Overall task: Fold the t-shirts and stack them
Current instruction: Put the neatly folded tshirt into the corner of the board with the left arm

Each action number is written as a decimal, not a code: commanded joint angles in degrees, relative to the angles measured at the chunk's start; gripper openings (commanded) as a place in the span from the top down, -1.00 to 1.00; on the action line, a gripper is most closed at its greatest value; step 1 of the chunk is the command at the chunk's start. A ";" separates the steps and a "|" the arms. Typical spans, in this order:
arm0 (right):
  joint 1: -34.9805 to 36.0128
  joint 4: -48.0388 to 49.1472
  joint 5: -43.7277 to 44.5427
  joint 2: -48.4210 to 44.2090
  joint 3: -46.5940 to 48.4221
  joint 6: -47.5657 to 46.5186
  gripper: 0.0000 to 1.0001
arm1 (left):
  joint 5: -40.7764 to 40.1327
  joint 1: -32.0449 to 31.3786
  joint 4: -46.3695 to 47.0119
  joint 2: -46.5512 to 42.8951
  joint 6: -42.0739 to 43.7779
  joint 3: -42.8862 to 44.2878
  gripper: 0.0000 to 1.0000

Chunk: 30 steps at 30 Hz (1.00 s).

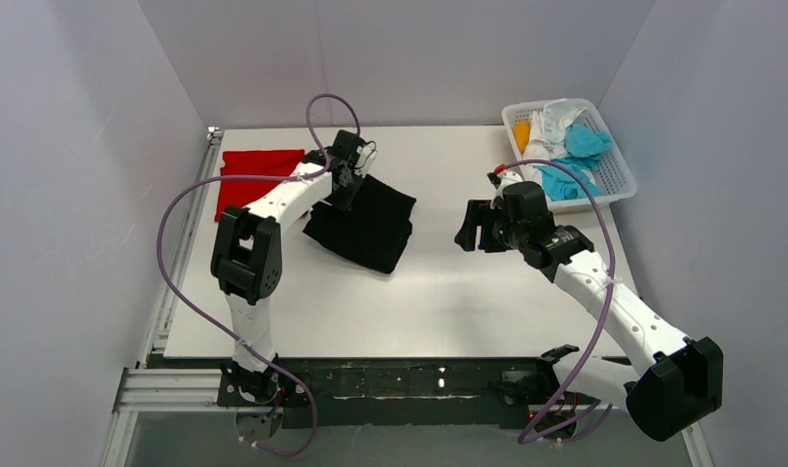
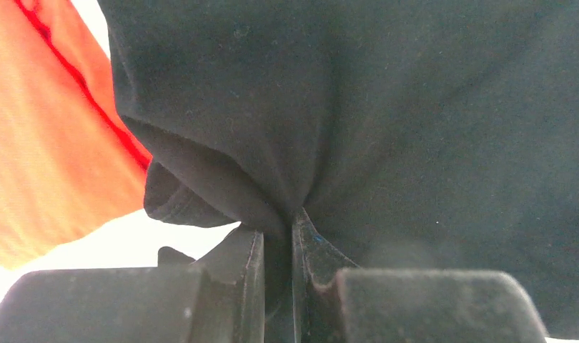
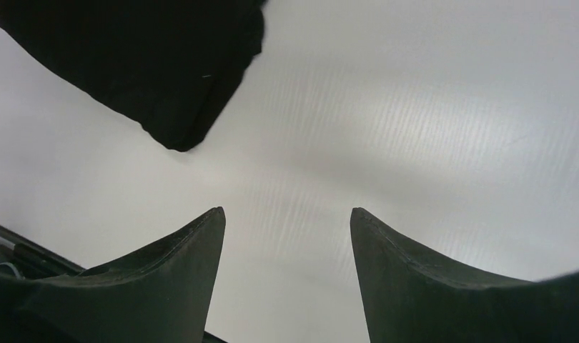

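Observation:
A folded black t-shirt (image 1: 371, 224) lies mid-table, slightly left of centre. My left gripper (image 1: 348, 185) is at its back left corner, shut on a pinch of the black cloth (image 2: 286, 143); the fabric bunches into the narrow gap between the fingers (image 2: 244, 264). A folded red t-shirt (image 1: 249, 175) lies flat at the back left, and it shows as an orange-red patch (image 2: 43, 143) left of the black one in the left wrist view. My right gripper (image 1: 473, 226) hovers open to the right of the black t-shirt (image 3: 144, 64), with only bare table between its fingertips (image 3: 201, 243).
A white lattice basket (image 1: 614, 170) at the back right holds cyan, white and orange clothes. Purple cables loop over both arms. The metal rail (image 1: 390, 384) and arm bases run along the near edge. White walls enclose the table.

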 commanded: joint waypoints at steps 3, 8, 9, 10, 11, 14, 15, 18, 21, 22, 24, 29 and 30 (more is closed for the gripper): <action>-0.63 -0.85 6.56 -0.70 2.84 -2.50 -0.47 | -5.98 3.59 -6.61 2.29 14.89 6.54 1.00; -1.13 -0.76 6.82 1.00 3.22 -2.58 -0.47 | -10.39 6.48 -6.00 3.88 17.40 11.98 1.00; -1.22 -0.85 6.81 1.34 3.34 -2.57 -0.47 | -11.37 7.17 -5.72 4.09 17.22 12.72 1.00; -1.32 -0.90 6.75 1.73 3.47 -2.57 -0.47 | -12.26 7.87 -5.27 4.22 16.90 13.47 1.00; -1.41 -0.89 6.67 1.99 3.49 -2.56 -0.47 | -12.77 8.53 -5.40 4.35 16.60 14.39 1.00; -1.80 -0.48 6.77 2.87 3.50 -2.55 -0.47 | -15.70 10.02 -5.29 4.70 15.82 16.64 1.00; -1.92 -0.35 6.79 3.14 3.51 -2.49 -0.47 | -17.08 10.35 -4.99 4.84 15.74 17.20 1.00; -2.27 -0.20 6.58 3.95 3.59 -2.42 -0.47 | -20.92 11.16 -4.51 5.10 15.06 18.59 1.00; -2.60 -0.25 6.35 4.19 3.72 -2.25 -0.47 | -22.25 12.16 -5.59 4.79 13.34 19.88 1.00; -2.69 -0.23 6.23 4.13 3.61 -2.28 -0.47 | -22.46 12.68 -5.67 4.60 13.11 20.26 1.00; -2.82 -0.10 6.31 4.00 3.48 -2.13 -0.47 | -23.49 13.26 -5.37 4.19 13.02 20.85 1.00; -3.17 0.28 6.41 3.76 3.18 -1.93 -0.47 | -24.51 14.36 -8.07 4.42 11.30 25.08 1.00; -3.18 0.56 6.51 3.77 3.04 -1.91 -0.47 | -25.40 14.44 -8.36 4.54 11.09 25.92 1.00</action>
